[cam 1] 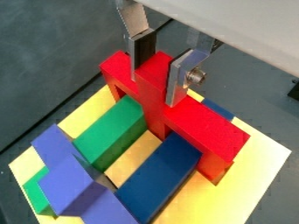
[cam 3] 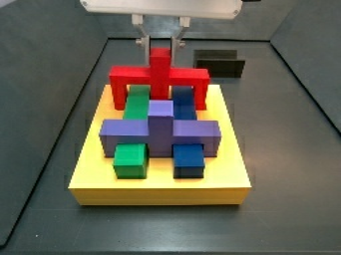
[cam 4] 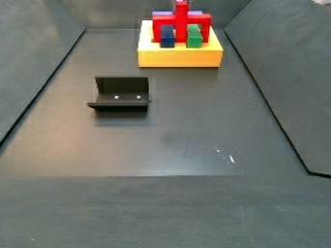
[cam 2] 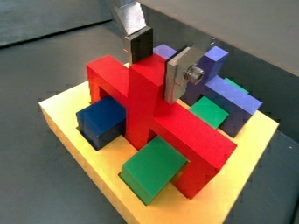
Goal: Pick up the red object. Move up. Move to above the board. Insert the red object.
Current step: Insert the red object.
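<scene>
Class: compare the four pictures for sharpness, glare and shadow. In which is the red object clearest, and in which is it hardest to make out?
In both wrist views the red object is large and sharp, with the gripper astride its stem. In a side view the board is evenly lit, with a soft shadow at its base. In the far side view the red object is tiny, and pale glare marks the floor on the near side of the fixture.

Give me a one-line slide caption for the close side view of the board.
Gripper grips the bright red blocky piece by its stem on the thick yellow slotted board, behind purple, green and blue blocks.
</scene>
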### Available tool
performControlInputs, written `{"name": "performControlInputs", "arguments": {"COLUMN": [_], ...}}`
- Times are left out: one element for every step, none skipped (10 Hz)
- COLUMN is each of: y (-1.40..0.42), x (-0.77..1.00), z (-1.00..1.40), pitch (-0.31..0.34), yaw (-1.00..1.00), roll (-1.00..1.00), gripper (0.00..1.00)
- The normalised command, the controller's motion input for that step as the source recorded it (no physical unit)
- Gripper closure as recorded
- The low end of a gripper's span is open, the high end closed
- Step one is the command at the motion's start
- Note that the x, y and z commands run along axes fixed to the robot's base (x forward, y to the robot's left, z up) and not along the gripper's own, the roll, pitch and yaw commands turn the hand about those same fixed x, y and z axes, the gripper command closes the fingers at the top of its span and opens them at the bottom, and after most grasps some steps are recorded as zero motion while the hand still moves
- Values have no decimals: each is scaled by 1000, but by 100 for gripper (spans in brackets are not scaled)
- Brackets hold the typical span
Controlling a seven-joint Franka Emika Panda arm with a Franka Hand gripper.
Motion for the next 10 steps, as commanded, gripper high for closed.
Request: {"name": "performControlInputs", "arguments": {"y": [54,31,0,0,-14,-117,0,0,0,0], "x": [274,63,-54,-54,-177,-289,0,-11,0,0], "z": [-677,-746,-683,-600,-574,-637,0,0,0,0], "pitch": [-101,-90,-146,-151,-117,-113,11,0,0,0], "yaw": [43,11,0,0,0,0,0,0,0,0], "roll": [-230,-174,-141,-131,-13,0,0,4,11,0], "gripper": [100,100,100,100,100,100,100,100,100,100]}}
